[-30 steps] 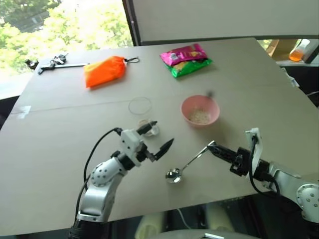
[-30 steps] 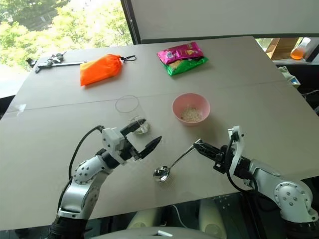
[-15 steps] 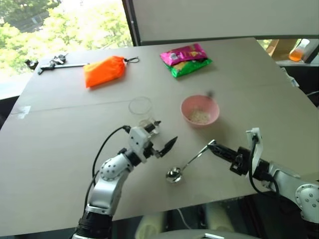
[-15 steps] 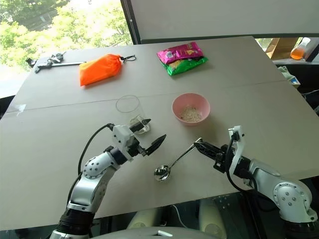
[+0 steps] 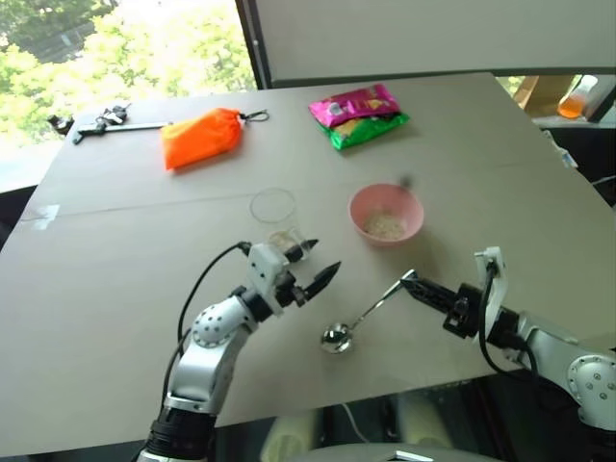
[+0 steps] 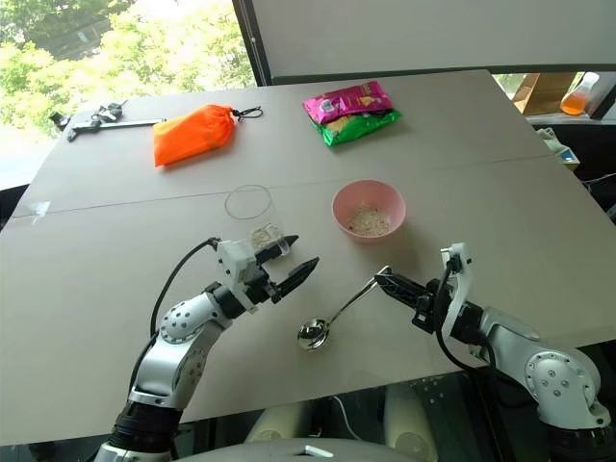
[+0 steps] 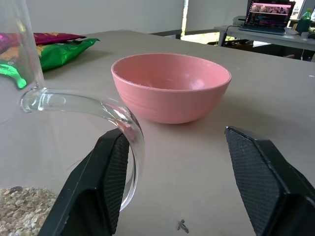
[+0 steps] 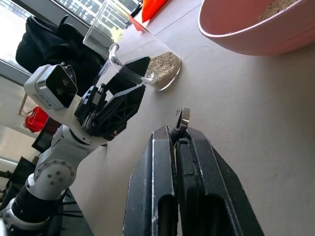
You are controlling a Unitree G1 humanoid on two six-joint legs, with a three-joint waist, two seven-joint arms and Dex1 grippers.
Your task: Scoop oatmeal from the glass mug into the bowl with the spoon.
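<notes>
At centre frame, the left gripper (image 5: 313,262), fingers apart, brackets the glass mug's (image 5: 277,219) handle; the right gripper (image 5: 414,285) pinches the spoon (image 5: 348,327). Judged next: steady mug, scoop oatmeal (image 8: 163,64) toward bowl (image 5: 386,214).

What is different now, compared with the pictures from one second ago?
The left gripper has moved a little forward to the glass mug, and its fingers have narrowed around the mug's handle, one finger inside the loop; they are not yet clamped on it. The right gripper stays shut on the spoon, whose scoop rests on the table. The bowl has not moved.
</notes>
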